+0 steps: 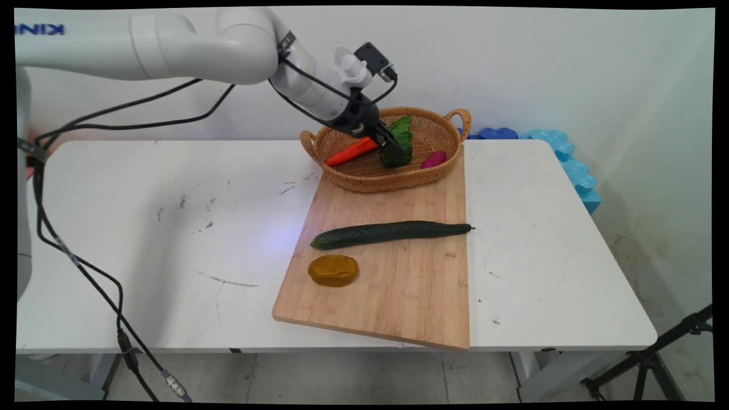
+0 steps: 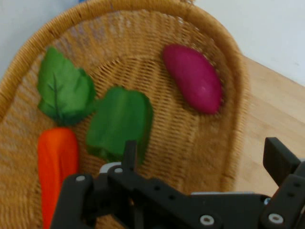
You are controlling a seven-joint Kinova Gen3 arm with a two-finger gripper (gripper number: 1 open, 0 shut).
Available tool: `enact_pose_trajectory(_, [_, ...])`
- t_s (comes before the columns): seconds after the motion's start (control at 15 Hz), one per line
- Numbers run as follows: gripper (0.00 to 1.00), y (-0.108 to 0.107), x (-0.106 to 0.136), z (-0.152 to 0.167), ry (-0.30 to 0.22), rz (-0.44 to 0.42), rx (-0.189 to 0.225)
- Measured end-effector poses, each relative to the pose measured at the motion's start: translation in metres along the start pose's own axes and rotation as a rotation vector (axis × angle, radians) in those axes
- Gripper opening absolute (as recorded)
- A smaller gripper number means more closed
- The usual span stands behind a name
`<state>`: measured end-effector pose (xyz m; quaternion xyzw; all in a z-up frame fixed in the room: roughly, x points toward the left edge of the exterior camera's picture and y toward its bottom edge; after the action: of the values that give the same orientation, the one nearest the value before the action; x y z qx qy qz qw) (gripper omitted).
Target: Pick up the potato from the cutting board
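My gripper [image 1: 393, 149] [image 2: 205, 160] hangs open above a wicker basket [image 1: 393, 182] [image 2: 190, 138] at the far end of a wooden cutting board [image 1: 398, 296] [image 2: 271, 119]. Right beneath it lies a green pepper [image 1: 397, 158] [image 2: 121, 121], with one finger [image 2: 129, 152] just over the pepper's near edge. An orange carrot [image 1: 351, 152] [image 2: 57, 167] with a green leaf [image 1: 401, 128] [image 2: 64, 88] lies to the pepper's left. A purple sweet potato [image 1: 434, 159] [image 2: 193, 78] rests on the basket's right side. Nothing sits between the fingers.
On the board in front of the basket lie a long dark cucumber [image 1: 393, 233] and a brown potato [image 1: 333, 270]. Blue foam pieces [image 1: 569, 165] line the table's far right edge. Black cables [image 1: 85, 267] hang down at the left. A tripod leg [image 1: 655, 359] stands at lower right.
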<state>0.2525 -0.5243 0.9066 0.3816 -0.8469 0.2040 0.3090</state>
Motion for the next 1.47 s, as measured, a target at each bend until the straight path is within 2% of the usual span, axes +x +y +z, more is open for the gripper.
enact_pose_trajectory(0.6, [1.0,0.047,-0.031,-0.049,-0.106,-0.044,-0.062])
enact_pose_trajectory(0.87, [1.0,0.073,-0.057,-0.067,-0.163,-0.043,-0.105])
enact_pose_trajectory(1.13, [1.0,0.096,-0.085,-0.077,-0.217,0.0,-0.153])
enact_pose_trajectory(1.47, [1.0,0.113,-0.113,-0.076,-0.258,0.088,-0.184])
